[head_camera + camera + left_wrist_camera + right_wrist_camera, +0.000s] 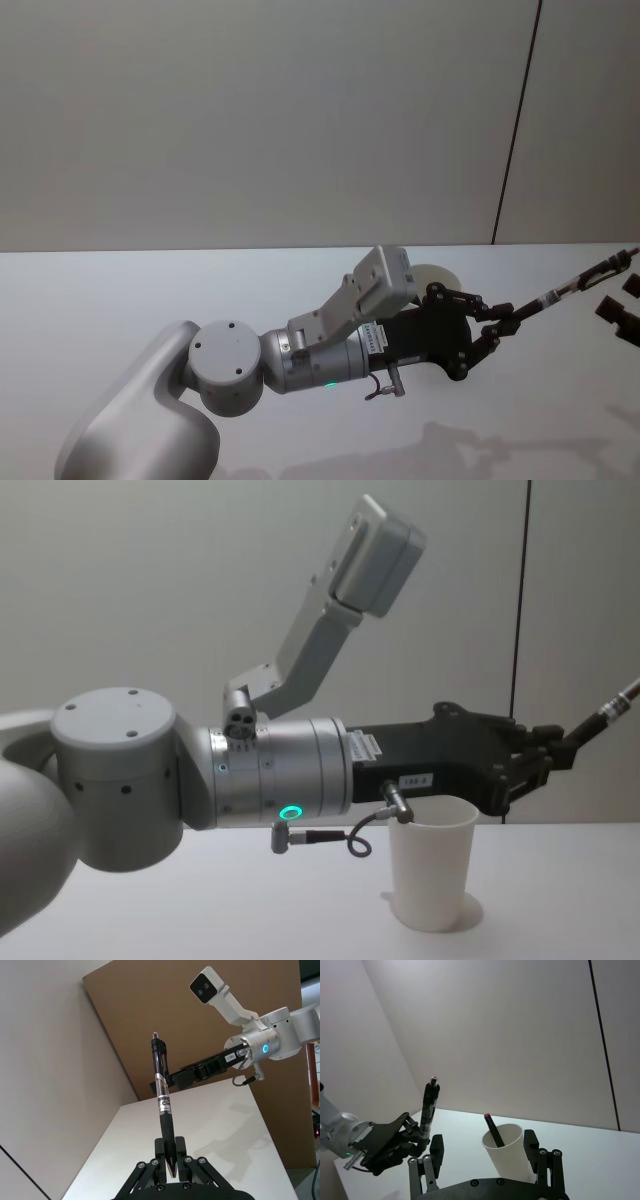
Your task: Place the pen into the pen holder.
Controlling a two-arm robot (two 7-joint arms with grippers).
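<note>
My left gripper (505, 322) is shut on the lower end of a black pen (585, 280), which slants up and to the right above the table. The left wrist view shows the pen (162, 1105) standing up from the shut gripper (172, 1155). The pen holder, a white paper cup (430, 870), stands on the table below and just behind the left wrist; the arm partly hides the cup (438, 277). A second dark pen with a red end (493, 1130) leans inside the cup (507, 1157). My right gripper (622, 300) is open at the right edge, apart from the cup.
The white table (100, 300) runs back to a plain wall. My left forearm (270, 775) and its camera mount (375, 545) hang over the middle of the table. A brown board (210, 1025) stands behind my right arm (270, 1045).
</note>
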